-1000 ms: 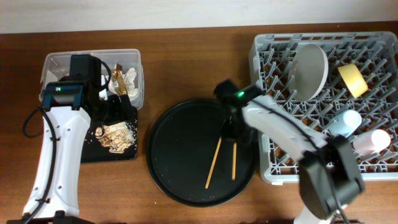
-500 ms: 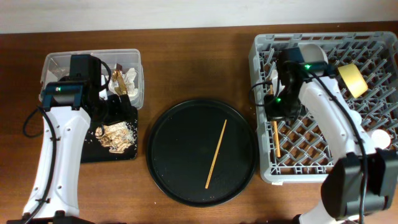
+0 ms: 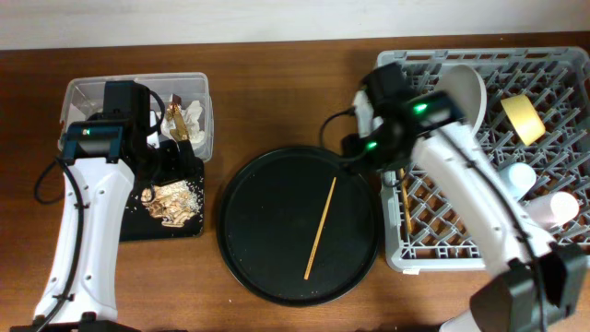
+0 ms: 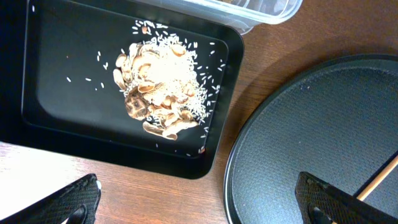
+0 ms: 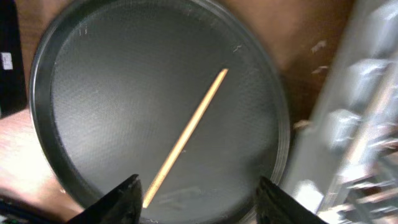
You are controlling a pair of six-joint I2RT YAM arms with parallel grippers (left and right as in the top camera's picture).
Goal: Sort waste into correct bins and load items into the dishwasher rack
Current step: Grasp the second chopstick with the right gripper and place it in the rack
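One brown chopstick [image 3: 321,228] [image 5: 186,134] lies slanted on the round black tray [image 3: 267,249]. The other chopstick [image 3: 406,205] lies in the grey dishwasher rack [image 3: 392,258], near its left side. My right gripper [image 3: 356,150] [image 5: 198,183] hovers open over the tray's right rim, with nothing between its jaws. The rack also holds the plate [image 3: 461,101], yellow bowl [image 3: 523,118], light-blue cup [image 3: 516,177] and pink cup [image 3: 558,207]. Tissue and wrapper [image 3: 184,120] sit in the clear tub [image 3: 92,92]. Food scraps [image 3: 173,201] [image 4: 161,87] lie in the black rectangular tray [image 4: 56,106]. My left gripper [image 4: 196,186] is open above that tray.
The rack's left wall [image 5: 367,93] stands just right of the round tray [image 5: 93,93]. Bare brown table [image 4: 124,186] shows between the rectangular tray and the round tray [image 4: 298,124]. The left arm [image 3: 88,212] stretches along the table's left side.
My right gripper carried one chopstick from the round tray into the rack, let it go there, and swung back left to the tray's rim with jaws open. The left arm stayed still.
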